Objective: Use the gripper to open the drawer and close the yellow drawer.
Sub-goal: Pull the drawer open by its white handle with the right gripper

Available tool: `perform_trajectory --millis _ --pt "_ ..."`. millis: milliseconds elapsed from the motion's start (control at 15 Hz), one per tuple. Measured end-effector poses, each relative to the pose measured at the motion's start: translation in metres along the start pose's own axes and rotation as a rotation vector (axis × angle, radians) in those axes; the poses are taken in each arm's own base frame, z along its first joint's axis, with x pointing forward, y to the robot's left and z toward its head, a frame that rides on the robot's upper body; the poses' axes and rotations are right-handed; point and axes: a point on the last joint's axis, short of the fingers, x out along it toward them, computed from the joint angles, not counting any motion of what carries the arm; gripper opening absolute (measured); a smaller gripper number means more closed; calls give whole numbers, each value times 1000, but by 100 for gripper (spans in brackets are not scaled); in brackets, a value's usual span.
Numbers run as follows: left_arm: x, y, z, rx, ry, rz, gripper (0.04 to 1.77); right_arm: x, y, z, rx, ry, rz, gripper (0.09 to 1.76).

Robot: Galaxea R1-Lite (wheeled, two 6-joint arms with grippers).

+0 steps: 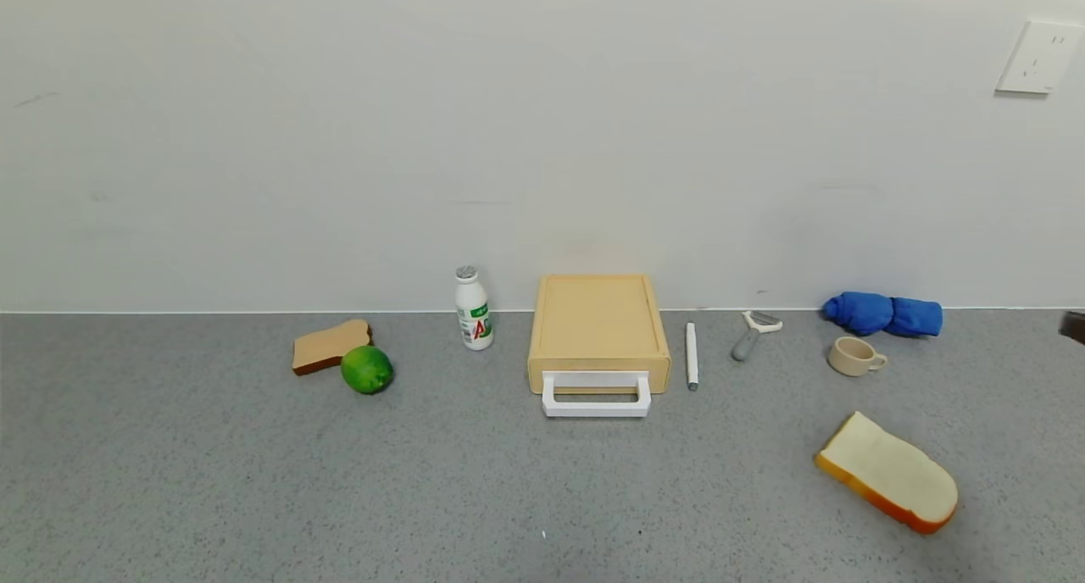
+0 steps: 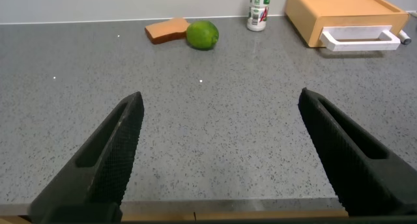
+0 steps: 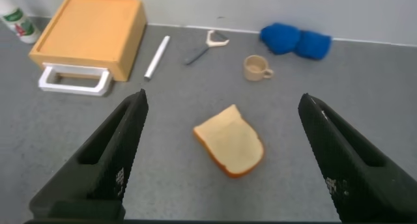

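Observation:
The pale yellow drawer box (image 1: 598, 324) sits against the wall at the middle of the grey counter, its tray pushed in and its white loop handle (image 1: 596, 396) facing me. It also shows in the left wrist view (image 2: 345, 14) and the right wrist view (image 3: 90, 34). Only the tip of my right gripper shows in the head view, at the right edge. My left gripper (image 2: 220, 107) is open and empty over bare counter near the front edge, well short of the drawer. My right gripper (image 3: 223, 108) is open and empty, above a pale bread slice (image 3: 230, 140).
A small white bottle (image 1: 473, 308), a green lime (image 1: 367, 369) and a brown bread slice (image 1: 330, 345) lie left of the drawer. A white pen (image 1: 692, 355), a peeler (image 1: 753, 332), a beige cup (image 1: 854, 355), a blue cloth (image 1: 883, 313) and the pale bread slice (image 1: 890, 472) lie to its right.

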Motion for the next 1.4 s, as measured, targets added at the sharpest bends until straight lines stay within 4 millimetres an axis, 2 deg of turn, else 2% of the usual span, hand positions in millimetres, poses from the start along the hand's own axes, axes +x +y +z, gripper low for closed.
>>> perform_trajectory --millis 333,733,1133,1400 --pt "0 0 0 0 0 0 172 89 40 15 -6 179 137 170" --pt "0 0 0 0 0 0 172 172 109 -1 -18 335 194 170" --pt "0 0 0 0 0 0 172 230 176 -36 29 444 204 170" --pt "0 0 0 0 0 0 172 256 207 -64 27 479 160 170"
